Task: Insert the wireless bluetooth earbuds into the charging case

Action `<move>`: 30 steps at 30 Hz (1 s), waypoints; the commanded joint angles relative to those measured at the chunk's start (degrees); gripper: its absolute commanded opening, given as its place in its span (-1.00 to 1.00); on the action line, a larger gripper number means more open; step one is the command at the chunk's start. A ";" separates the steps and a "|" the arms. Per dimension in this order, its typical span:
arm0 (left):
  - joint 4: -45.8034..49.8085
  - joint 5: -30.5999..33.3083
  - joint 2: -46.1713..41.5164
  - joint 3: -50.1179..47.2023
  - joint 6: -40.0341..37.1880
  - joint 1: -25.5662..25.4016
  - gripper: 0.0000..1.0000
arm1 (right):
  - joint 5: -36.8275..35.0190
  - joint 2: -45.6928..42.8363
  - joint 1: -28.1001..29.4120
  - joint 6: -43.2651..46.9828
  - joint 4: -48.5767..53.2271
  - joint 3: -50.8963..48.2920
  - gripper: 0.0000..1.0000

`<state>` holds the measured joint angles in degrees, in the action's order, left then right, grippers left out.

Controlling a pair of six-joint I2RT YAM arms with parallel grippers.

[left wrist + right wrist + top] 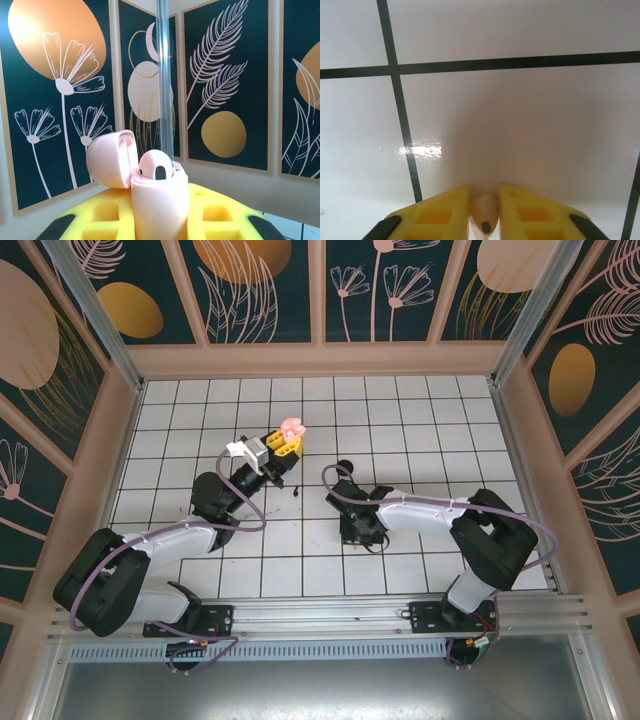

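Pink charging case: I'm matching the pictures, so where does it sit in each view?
Top external: pink charging case, above centre, held by the left gripper.
Left wrist: bottom centre, between yellow fingers.
Right wrist: here a pink earbud sits between the right gripper's fingers.
Shared landmark: the white tiled table.

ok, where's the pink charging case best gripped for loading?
Probably the lower body of the charging case, jaws across its sides, coming from below. It stands upright with its lid hinged open to one side and one earbud seated on top, so the opening stays free.
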<state>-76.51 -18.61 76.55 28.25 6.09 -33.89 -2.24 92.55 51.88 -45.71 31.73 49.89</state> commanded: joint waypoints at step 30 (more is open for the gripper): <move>4.47 -3.70 -3.13 1.27 -3.74 -0.36 -1.00 | 4.05 -23.03 -12.08 8.67 -13.09 22.62 -0.79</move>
<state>-72.12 -20.82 74.28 28.27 4.10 -33.89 -0.54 70.17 40.62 -40.01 22.46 69.47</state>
